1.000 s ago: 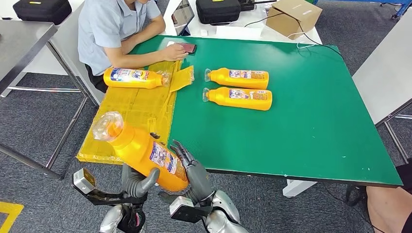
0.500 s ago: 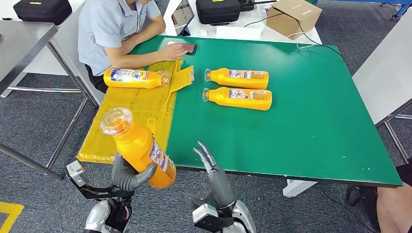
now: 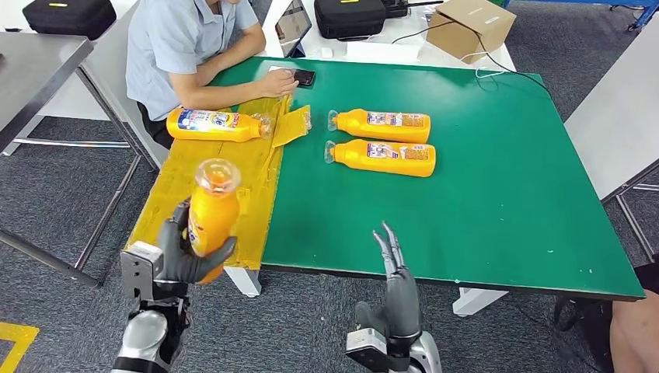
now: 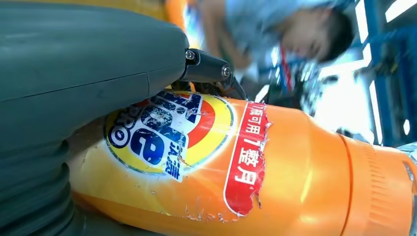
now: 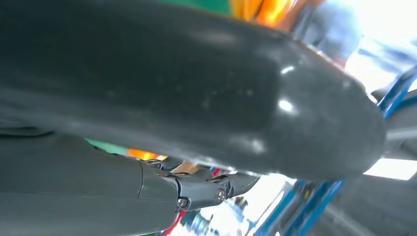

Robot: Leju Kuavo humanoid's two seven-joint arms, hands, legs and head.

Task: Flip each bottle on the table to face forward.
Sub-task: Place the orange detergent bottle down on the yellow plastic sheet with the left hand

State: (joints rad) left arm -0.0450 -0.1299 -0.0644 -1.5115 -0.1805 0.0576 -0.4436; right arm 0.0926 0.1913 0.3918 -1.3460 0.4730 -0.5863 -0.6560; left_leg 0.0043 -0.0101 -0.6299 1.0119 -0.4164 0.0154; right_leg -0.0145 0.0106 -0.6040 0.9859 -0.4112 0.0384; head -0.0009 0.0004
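My left hand [image 3: 180, 252] grips an orange bottle [image 3: 210, 210] around its lower body and holds it nearly upright over the near left corner of the table, clear cap up. In the left wrist view the same bottle [image 4: 275, 162] shows its blue, yellow and red label beside my grey thumb [image 4: 88, 54]. My right hand [image 3: 398, 280] is held up with straight, spread fingers at the table's near edge and holds nothing. Two more orange bottles [image 3: 381, 124] [image 3: 382, 157] lie side by side on the green table [image 3: 497, 202]. A third bottle [image 3: 214, 124] lies on the yellow sheet [image 3: 225, 175].
A person in a light blue shirt [image 3: 183, 43] sits at the far left corner, a hand beside a phone [image 3: 299, 76]. Behind the table stand a black case [image 3: 348, 15], a tablet [image 3: 291, 22] and a cardboard box [image 3: 470, 27]. Grey tables [image 3: 35, 66] [image 3: 622, 116] flank both sides.
My left hand has swung the bottle from a tilt to nearly upright and moved it toward the table. My right hand has moved away to the right, fingers straightened.
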